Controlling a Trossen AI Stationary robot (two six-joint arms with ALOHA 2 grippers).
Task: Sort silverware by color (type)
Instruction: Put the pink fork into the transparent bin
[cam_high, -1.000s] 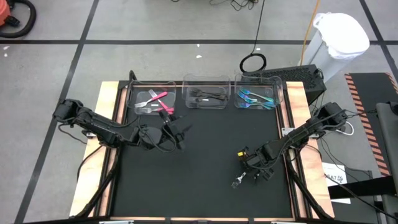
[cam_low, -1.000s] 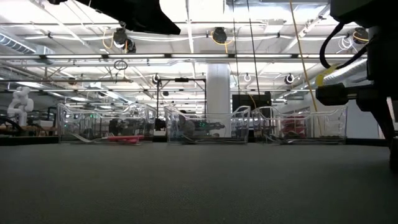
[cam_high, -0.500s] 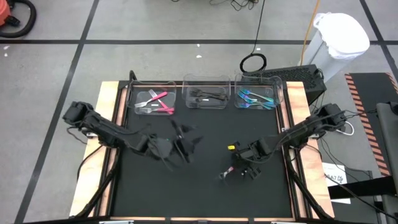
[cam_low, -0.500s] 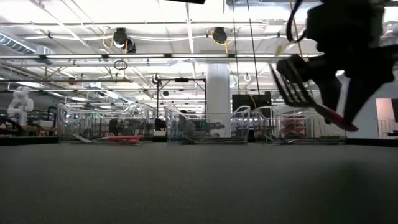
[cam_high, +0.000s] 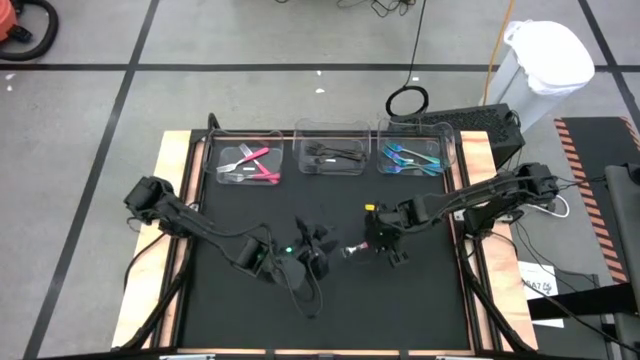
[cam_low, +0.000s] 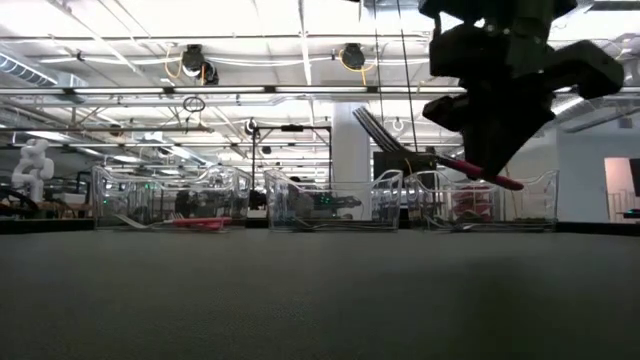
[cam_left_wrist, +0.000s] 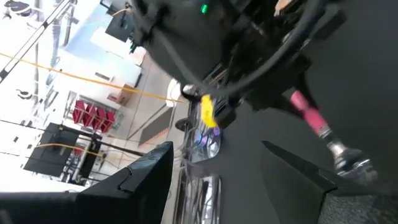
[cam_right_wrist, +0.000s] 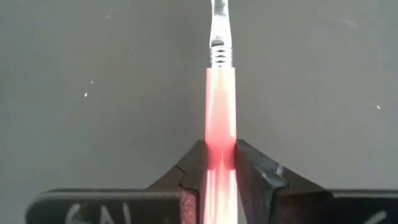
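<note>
The right end effector (cam_high: 383, 243) is clamped on the pink handle of a pink-handled fork (cam_right_wrist: 221, 118) and holds it above the middle of the bench (cam_high: 420, 310), silver head pointing toward the left end effector (cam_high: 322, 244), which sits close by with its fingers apart. Whether the fork's tip touches that end effector is hard to tell from above. More pink, black and teal pieces lie in the three clear bins (cam_high: 333, 152) along the far edge.
</note>
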